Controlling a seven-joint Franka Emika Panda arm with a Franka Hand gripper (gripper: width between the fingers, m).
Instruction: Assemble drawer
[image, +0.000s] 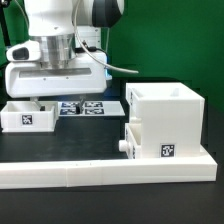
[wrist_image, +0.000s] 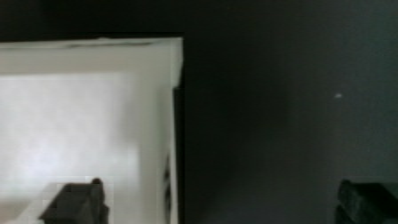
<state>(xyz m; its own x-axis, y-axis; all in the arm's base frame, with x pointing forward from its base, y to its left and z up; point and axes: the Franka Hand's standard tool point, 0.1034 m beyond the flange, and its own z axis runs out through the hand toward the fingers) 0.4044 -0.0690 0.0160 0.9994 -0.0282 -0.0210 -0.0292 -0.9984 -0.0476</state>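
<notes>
The drawer's big white housing (image: 166, 122) stands at the exterior view's right, with one shallow tray slid into its lower part, its round knob (image: 125, 146) sticking out. The second tray (image: 27, 116) lies loose at the exterior view's left. My gripper (image: 42, 98) hovers just above this tray. In the wrist view the tray (wrist_image: 89, 120) fills one side, and its side wall (wrist_image: 176, 130) runs between my fingertips. One finger (wrist_image: 75, 205) is over the tray's inside, the other (wrist_image: 368, 202) over the dark table. The gripper (wrist_image: 222, 205) is open and holds nothing.
The marker board (image: 86, 107) lies flat between the loose tray and the housing. The long low white border wall (image: 100, 172) runs along the front of the table and turns up at the exterior view's right.
</notes>
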